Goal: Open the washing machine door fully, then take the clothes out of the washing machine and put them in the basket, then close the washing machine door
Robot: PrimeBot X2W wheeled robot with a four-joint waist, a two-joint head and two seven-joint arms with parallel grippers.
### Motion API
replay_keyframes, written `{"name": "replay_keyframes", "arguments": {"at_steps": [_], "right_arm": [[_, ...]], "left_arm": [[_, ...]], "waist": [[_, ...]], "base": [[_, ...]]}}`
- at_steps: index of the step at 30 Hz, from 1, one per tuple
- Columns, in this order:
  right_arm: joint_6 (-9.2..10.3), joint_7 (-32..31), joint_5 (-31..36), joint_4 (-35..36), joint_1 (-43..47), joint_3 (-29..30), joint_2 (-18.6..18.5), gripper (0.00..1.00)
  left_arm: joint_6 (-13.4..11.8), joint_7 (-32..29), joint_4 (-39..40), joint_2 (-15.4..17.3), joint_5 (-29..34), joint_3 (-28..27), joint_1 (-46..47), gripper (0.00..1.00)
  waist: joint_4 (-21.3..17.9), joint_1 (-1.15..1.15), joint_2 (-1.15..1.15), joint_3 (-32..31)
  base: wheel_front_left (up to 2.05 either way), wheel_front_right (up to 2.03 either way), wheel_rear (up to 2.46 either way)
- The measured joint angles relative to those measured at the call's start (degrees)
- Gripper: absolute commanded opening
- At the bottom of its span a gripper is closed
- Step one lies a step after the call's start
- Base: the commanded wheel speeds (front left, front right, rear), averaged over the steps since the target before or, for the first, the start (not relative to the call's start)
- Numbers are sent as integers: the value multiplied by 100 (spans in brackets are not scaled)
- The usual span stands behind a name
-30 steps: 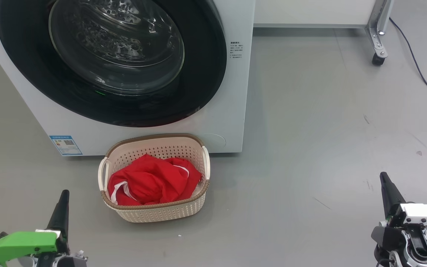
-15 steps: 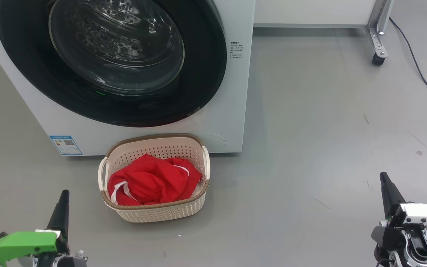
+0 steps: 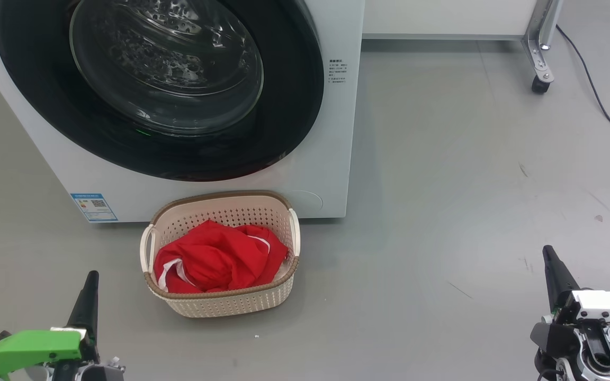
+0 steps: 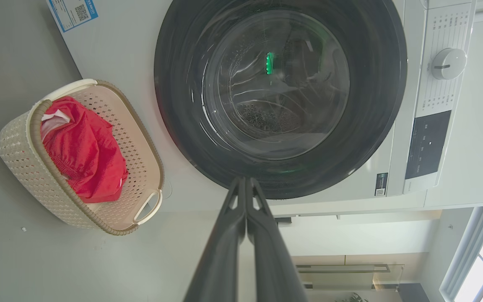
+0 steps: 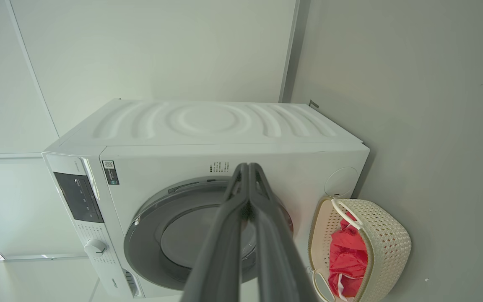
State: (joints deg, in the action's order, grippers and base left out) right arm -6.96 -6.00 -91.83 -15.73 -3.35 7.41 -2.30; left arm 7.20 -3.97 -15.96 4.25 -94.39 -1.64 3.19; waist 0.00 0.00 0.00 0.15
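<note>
Symmetrically low: left arm (image 3: 29,349), right arm (image 3: 607,307); jaws together, flanking basket (image 3: 225,305).

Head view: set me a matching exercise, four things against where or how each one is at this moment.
1 door
2 clothes
3 basket
4 left gripper

A fingers pressed together, empty
B closed on the washer front
C on the floor before the washer
D heaped inside the basket

Pairs: 1-B, 2-D, 3-C, 4-A
</note>
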Motion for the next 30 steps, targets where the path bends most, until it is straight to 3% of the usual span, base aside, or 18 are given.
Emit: {"name": "replay_keyframes", "arguments": {"at_steps": [30], "right_arm": [[0, 0, 0, 1, -1, 3, 0, 0]], "left_arm": [[0, -1, 0, -11, 1, -12, 3, 0]], "waist": [[0, 0, 0, 1]], "base": [[0, 0, 0]]}}
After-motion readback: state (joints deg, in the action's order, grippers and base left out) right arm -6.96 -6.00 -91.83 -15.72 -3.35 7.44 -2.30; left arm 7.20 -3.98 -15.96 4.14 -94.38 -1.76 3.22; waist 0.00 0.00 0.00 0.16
